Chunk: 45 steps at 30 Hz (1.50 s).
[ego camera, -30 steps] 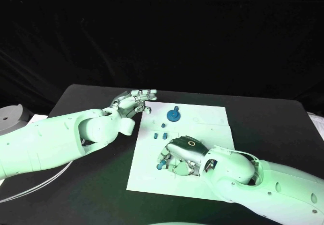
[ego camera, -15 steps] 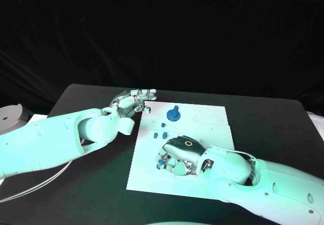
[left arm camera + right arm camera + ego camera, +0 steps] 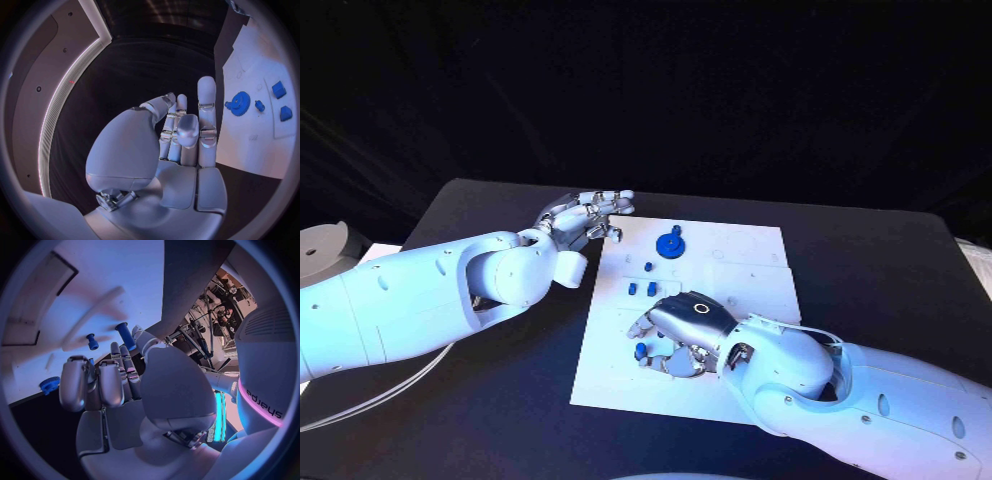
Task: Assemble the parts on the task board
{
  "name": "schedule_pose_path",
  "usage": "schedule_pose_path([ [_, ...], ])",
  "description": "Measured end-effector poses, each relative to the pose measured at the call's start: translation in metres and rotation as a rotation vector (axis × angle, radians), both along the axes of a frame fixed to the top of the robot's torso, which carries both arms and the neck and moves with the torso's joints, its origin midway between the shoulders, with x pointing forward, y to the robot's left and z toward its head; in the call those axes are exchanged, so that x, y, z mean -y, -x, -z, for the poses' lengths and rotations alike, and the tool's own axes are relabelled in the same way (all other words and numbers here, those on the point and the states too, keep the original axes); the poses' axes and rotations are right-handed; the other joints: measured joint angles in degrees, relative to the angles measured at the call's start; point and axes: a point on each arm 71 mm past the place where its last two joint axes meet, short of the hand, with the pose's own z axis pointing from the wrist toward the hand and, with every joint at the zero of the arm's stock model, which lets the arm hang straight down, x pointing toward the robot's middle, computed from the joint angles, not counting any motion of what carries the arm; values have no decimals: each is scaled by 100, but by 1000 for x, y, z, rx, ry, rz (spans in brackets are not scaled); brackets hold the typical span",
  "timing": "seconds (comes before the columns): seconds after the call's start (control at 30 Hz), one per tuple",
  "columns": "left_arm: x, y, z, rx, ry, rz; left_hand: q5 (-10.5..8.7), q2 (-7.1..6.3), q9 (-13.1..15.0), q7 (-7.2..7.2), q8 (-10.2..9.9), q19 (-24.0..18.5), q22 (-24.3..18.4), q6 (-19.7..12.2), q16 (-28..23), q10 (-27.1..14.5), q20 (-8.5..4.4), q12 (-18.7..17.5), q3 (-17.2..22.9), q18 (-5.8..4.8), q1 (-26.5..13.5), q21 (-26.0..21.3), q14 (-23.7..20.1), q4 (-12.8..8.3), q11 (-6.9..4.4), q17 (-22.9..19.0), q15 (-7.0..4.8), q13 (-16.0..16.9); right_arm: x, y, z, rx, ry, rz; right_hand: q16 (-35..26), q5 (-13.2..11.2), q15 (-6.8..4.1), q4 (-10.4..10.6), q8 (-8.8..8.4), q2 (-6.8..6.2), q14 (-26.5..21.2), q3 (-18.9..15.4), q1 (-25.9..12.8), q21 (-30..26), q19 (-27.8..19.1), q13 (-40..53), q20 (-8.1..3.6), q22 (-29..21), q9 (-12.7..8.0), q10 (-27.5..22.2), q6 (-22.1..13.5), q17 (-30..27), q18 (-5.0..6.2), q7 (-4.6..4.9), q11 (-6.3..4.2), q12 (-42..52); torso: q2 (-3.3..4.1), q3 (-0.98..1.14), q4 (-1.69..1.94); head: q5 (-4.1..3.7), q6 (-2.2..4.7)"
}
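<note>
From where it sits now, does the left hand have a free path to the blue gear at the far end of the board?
Probably yes. The left hand hangs open at the board's far left corner, and the gear lies just beside it with nothing between them. The right hand is busy nearer the robot, clear of that path.

Task board (image 3: 733, 250) matt white; gear (image 3: 671, 243) blue plastic; table (image 3: 877, 250) matt black.
</note>
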Motion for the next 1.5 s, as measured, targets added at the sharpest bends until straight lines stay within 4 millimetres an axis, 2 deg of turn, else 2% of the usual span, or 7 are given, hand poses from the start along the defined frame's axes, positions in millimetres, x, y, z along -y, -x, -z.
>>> schedule_pose_path([
  [0.43, -1, 0, 0, -1, -1, -2, 0, 0, 0, 0, 0, 0, 0, 0, 0, 0, 0, 0, 0, 1, 0, 0, 0, 0, 0, 0, 0, -1, 33, 4, -15, 40, -105, 64, -57, 0, 0, 117, 0, 46, 0, -356, 46, -61, -20, 32, 20, -77, 15, 274, 71, -89, 0, -4, -23, 185, -4, 4, -7, -79, 42],
  [0.53, -1, 0, 0, -1, -1, -2, 0, 0, 0, 0, 0, 0, 0, 0, 0, 0, 0, 0, 0, 0, 0, 0, -13, 0, 0, -10, -13, 2, 59, 1, -24, 34, -125, 117, -20, 39, -6, 163, 9, 117, -5, -402, 37, -35, -15, 89, 14, -5, 24, 697, 188, -23, 0, -52, -92, 382, -9, 0, -12, -155, 66],
  [0.67, -2, 0, 0, -1, -2, -4, 0, 0, 0, 0, 0, 0, 1, 0, 0, 0, 0, 0, 0, 0, 0, 0, -21, 0, 0, -14, -21, 7, 100, -6, -36, -18, -145, 230, 304, 206, -201, 271, 29, 197, -11, -489, -26, 297, 198, 370, -157, 349, 27, 1633, 220, 405, -1, -120, -216, 891, -19, -10, -40, -298, 85],
  [0.73, -3, 0, 0, -1, -2, -4, 0, 0, 0, 0, 0, 0, 1, 0, 0, 0, 0, 0, 0, 1, 0, 0, -21, 0, 0, -14, -21, 7, 121, -8, -39, -64, -153, 303, 404, 396, -272, 385, 64, 155, -6, -603, -214, 392, 248, 566, -210, 375, 36, 2091, 268, 504, -1, -210, -389, 1127, -26, -17, -58, -371, 91],
  [0.87, -3, 0, 0, -1, -2, -4, 0, 0, 0, 0, 0, 0, 1, 0, 0, 0, 0, 22, 0, 1, 0, 0, -21, 0, 0, -13, -21, 7, 149, -5, -38, -155, -156, 425, 472, 683, -408, 537, 203, 160, -12, -873, -385, 544, 246, 1961, -374, 376, 77, 2491, 388, 521, -1, -332, -565, 2416, -43, -32, -113, -537, 121],
  [1.07, 0, 0, 0, -2, -1, 1, 0, 0, 0, 0, 0, 0, 0, 0, 0, 0, 0, 22, 0, 0, 0, 0, -21, 0, 0, -13, -21, 7, 177, 1, -29, -245, -121, 574, 734, 1137, -413, 775, 431, 265, -19, -1429, -521, 686, 246, 5479, -393, 376, 179, 2411, 347, 520, -1, -408, -592, 5538, -73, -49, -177, -683, 137],
  [1.5, 1, 0, 3, -6, -3, 4, 0, 0, 5, 0, 0, 0, -4, 0, 0, -21, 0, 22, 0, 0, 0, 0, -21, 0, -21, -18, -21, 11, 185, 11, -18, -270, -9, 675, 831, 1245, -412, 1057, 672, 367, -19, -1927, -572, 740, 246, 6420, -393, 375, 349, 2332, 338, 519, -64, -400, -554, 6205, -122, -77, -230, -752, 110],
])
